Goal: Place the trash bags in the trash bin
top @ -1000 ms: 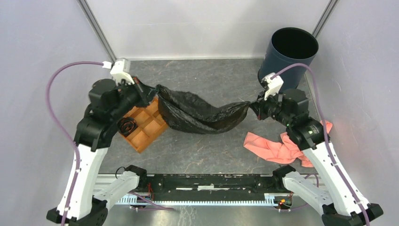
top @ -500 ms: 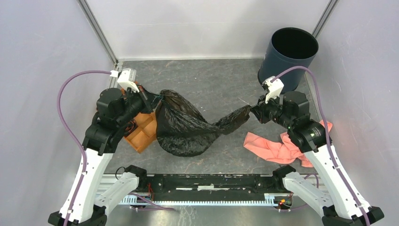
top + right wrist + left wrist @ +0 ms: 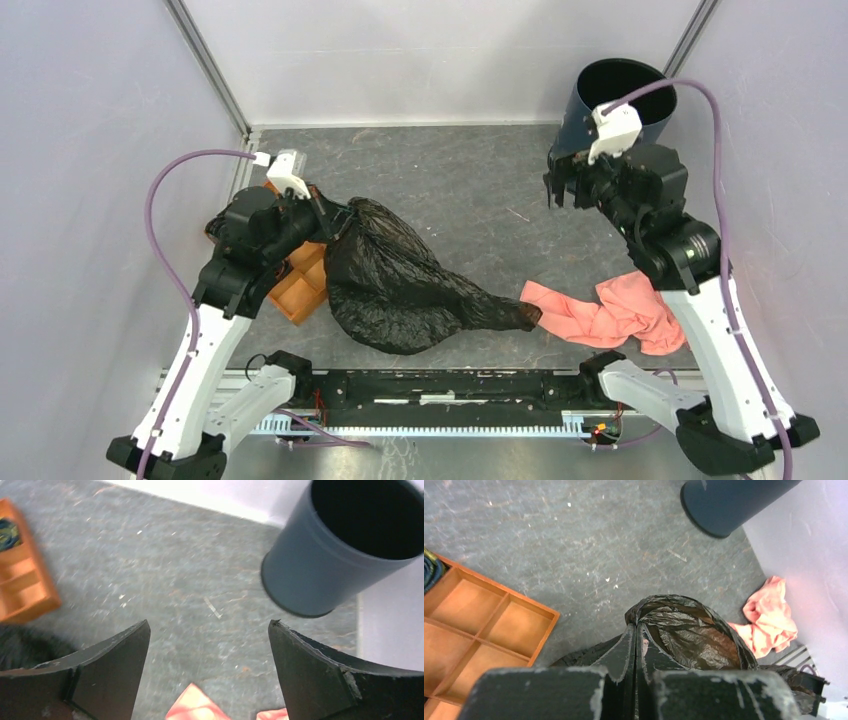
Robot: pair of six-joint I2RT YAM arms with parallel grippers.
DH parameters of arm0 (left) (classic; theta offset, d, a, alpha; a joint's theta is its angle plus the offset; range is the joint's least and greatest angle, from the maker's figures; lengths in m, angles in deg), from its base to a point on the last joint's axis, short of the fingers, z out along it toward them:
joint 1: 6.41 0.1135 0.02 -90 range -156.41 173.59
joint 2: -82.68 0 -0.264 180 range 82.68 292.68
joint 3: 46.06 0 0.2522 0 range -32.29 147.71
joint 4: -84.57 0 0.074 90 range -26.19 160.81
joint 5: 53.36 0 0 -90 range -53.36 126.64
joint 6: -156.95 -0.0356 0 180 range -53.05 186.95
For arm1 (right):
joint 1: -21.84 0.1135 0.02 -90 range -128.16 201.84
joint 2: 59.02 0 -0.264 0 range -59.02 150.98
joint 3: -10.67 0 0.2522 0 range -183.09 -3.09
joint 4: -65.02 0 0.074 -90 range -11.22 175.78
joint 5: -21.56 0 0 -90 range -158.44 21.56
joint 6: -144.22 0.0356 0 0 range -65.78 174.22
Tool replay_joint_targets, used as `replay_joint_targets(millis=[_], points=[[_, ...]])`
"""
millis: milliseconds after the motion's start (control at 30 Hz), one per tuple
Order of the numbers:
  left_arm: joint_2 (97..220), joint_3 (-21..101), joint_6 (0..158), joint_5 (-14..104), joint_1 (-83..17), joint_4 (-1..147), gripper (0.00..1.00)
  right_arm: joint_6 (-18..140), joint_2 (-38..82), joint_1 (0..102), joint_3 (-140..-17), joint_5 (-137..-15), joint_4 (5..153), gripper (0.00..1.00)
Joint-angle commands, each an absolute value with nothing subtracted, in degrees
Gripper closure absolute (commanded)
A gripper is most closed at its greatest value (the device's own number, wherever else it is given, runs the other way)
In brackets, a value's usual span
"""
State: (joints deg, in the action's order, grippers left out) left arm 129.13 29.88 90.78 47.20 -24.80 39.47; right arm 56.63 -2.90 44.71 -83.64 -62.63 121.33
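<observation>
**Item 1.** Trash bag (image 3: 400,290): one large, crinkled sheet of glossy black plastic film. It hangs from the left gripper over the grey, scuffed tabletop (image 3: 460,180), left of centre and towards the near edge. Its upper left edge is held up, and its mouth is seen gaping in the left wrist view. A narrow tail is drawn out to the right, where its tip is still in the air, clear of the pink cloth. No part of it is inside the bin.

**Item 2.** Trash bin (image 3: 577,115): a dark navy, round, tapered plastic bucket with a black interior. It is placed in the far right corner, mouth up, well apart from the bag.

**Item 3.** Left end effector (image 3: 335,215): its fingers are pressed together on the bag's raised edge, with film pinched between them.

**Item 4.** Right end effector (image 3: 565,190): its fingers are spread wide with nothing between them. It is held above the tabletop just beside the bin.

**Item 5.** Crumpled pink cloth (image 3: 610,310): it is laid on the tabletop at near right.

**Item 6.** Orange wooden compartment tray (image 3: 300,285): it is located at left, partly covered by the bag.
</observation>
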Motion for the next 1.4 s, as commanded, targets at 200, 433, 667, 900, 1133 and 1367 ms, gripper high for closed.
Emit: replay_joint_targets(millis=[200,433,667,900,1133,1367], points=[[130.0,28.0,91.0,51.4,-27.9,41.5,0.98,51.6,22.0,41.3,-101.1,-43.1,109.5,0.02],[128.5,27.5,93.2,53.5,-27.8,40.3,0.98,51.3,42.1,31.2,-122.6,-50.4,117.0,0.02],[128.3,30.0,92.0,51.8,-27.8,36.7,0.98,50.7,47.3,24.2,-121.0,-57.8,114.4,0.02],[127.5,32.0,92.4,50.9,-27.8,34.2,0.98,43.0,51.0,23.9,-121.0,-62.4,111.9,0.08],[125.9,33.5,94.4,50.4,-27.8,31.6,0.98,40.1,56.9,23.9,-125.7,-59.2,112.4,0.26],[124.9,33.7,96.6,50.4,-27.8,31.2,0.98,39.8,58.4,24.0,-125.1,-63.4,110.0,0.45]])
